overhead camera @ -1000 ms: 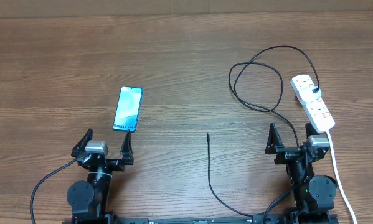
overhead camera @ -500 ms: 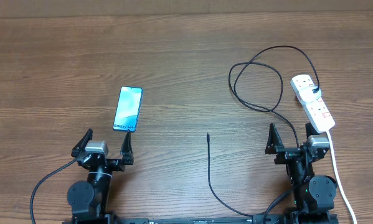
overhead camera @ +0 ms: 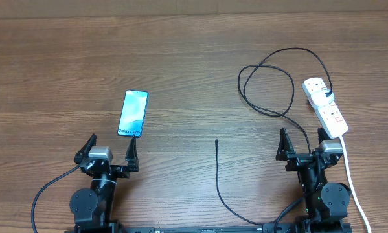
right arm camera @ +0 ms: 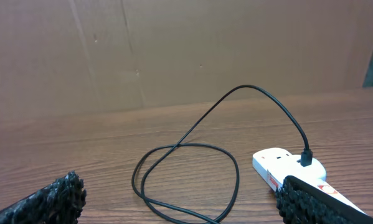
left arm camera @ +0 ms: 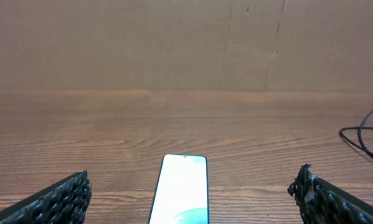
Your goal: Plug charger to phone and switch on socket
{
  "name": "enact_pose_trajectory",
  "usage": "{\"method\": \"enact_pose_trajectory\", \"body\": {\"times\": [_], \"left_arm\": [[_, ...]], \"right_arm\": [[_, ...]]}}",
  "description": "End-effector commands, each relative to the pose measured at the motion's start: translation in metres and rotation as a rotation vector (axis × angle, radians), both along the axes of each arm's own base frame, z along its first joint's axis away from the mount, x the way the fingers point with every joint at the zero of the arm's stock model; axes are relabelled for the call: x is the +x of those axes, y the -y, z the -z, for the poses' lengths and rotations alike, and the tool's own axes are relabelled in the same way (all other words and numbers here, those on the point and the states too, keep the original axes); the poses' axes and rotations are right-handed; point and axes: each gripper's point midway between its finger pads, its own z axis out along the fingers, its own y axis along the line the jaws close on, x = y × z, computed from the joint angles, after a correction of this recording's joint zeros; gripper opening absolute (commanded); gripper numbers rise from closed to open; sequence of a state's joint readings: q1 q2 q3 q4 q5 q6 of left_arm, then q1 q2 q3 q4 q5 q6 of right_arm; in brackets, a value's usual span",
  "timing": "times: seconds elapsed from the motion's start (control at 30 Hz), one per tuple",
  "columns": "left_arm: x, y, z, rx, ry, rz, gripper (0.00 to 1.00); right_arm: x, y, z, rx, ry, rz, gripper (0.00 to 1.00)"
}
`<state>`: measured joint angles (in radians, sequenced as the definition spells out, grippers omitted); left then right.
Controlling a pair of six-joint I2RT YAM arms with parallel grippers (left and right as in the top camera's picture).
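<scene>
Overhead view. The left tool (overhead camera: 113,140) is standing wide open and holding nothing, near the lower end of the phone (overhead camera: 133,113), which is lying screen-up on the desk (overhead camera: 181,58). The right tool (overhead camera: 302,134) is likewise gaping empty beside the socket (overhead camera: 326,107). The charger (overhead camera: 217,165) is looping from the socket, its slim free end lying between the tools, well apart from the phone.

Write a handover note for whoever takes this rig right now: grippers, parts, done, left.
Left gripper: open, empty, just short of the phone.
Right gripper: open, empty, beside the socket.
Charger: one end plugged into the socket, slim free end lying on the table between the arms, apart from the phone.
Done: nothing at the phone.
Left: plug the free end into the phone, switch the socket on; switch state unreadable.
</scene>
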<state>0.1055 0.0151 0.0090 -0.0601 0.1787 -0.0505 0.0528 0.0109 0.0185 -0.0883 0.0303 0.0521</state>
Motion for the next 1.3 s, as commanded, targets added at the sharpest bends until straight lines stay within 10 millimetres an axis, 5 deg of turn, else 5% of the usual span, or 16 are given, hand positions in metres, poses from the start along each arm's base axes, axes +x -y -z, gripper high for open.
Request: {"method": "enact_pose_trajectory", "body": {"times": [0.0, 0.3, 0.43, 0.7, 1.0, 1.27], "left_arm": [[0.0, -0.003, -0.002, 0.005, 0.014, -0.015, 1.0], [-0.007, -0.002, -0.021, 0.039, -0.017, -0.009, 1.0], [-0.008, -0.002, -0.05, 0.094, -0.021, -0.005, 0.99], [0.025, -0.005, -0.079, 0.074, -0.223, 0.008, 1.0], [0.09, -0.011, -0.08, 0.065, -0.736, 0.065, 1.0], [0.097, -0.012, -0.043, 0.011, -1.11, 0.095, 0.99]], "right_arm": [[0.0, 0.002, 0.002, -0.005, 0.005, 0.009, 1.0], [0.0, 0.002, 0.002, -0.004, 0.005, 0.009, 1.0], [0.0, 0.002, 0.002, -0.004, 0.004, 0.009, 1.0], [0.0, 0.002, 0.002, -0.004, 0.005, 0.009, 1.0], [0.0, 0.002, 0.002, -0.005, 0.005, 0.009, 1.0], [0.0, 0.002, 0.002, -0.004, 0.005, 0.009, 1.0]]}}
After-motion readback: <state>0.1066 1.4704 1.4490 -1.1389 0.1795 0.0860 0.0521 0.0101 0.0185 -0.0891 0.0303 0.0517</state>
